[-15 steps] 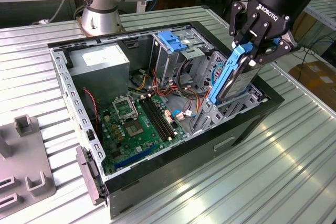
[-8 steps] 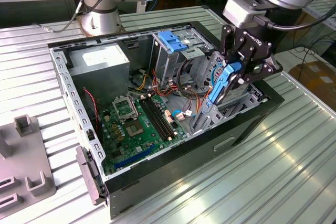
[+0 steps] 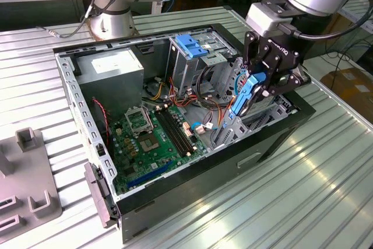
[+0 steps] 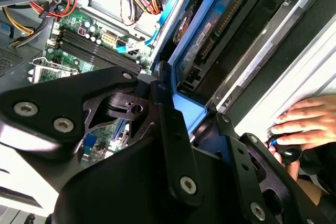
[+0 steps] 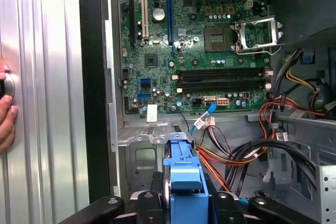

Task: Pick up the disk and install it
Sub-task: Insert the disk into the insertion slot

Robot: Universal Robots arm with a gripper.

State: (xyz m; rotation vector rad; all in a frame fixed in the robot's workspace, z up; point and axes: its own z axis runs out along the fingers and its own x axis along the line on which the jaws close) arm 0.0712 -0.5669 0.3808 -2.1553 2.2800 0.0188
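The disk hangs nearly on edge over the drive bay at the exterior view's right side of the open computer case. My gripper is shut on the disk's upper end, black fingers clamped over its blue rail. The lower end dips into the bay beside the cables. In the second wrist view the disk shows its circuit-board side and connector beyond the gripper. In the first wrist view the disk's blue rail rises edge-on from the gripper.
The green motherboard lies on the case floor, with the grey power-supply box behind it. A metal cage carries a blue bracket. Bundled cables crowd the bay. A person's hand rests on the table outside the case.
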